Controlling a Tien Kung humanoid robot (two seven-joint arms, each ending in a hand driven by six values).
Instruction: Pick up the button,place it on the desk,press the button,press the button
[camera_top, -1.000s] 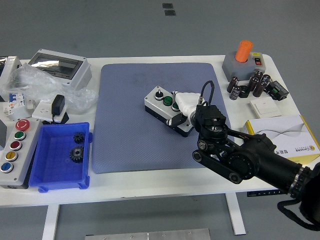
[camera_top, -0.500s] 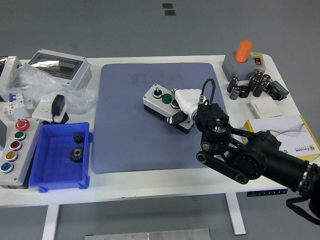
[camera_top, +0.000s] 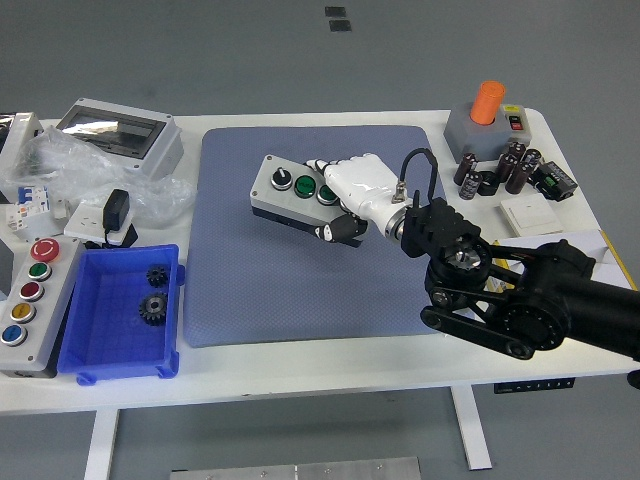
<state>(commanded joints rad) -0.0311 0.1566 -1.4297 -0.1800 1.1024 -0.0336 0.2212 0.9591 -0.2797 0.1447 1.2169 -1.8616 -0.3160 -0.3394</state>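
Note:
A grey button box (camera_top: 291, 190) with a black knob and two green buttons on top sits tilted over the blue-grey mat (camera_top: 240, 290). My right hand (camera_top: 345, 200), white with a black arm coming in from the lower right, is shut on the box's right end, fingers over the top and thumb under the front. Whether the box touches the mat I cannot tell. My left hand is out of view.
A blue bin (camera_top: 110, 350) holding two gears and a grey multi-button panel (camera_top: 30, 300) lie at the left. Plastic bags and a grey enclosure (camera_top: 120, 130) fill the back left. An orange-topped switch (camera_top: 487, 120), capacitors (camera_top: 500, 172) and a book (camera_top: 560, 262) sit at the right.
My right hand has carried the button box to the left and away from me across the mat, and the box has turned more level. The arm has swung outward with it.

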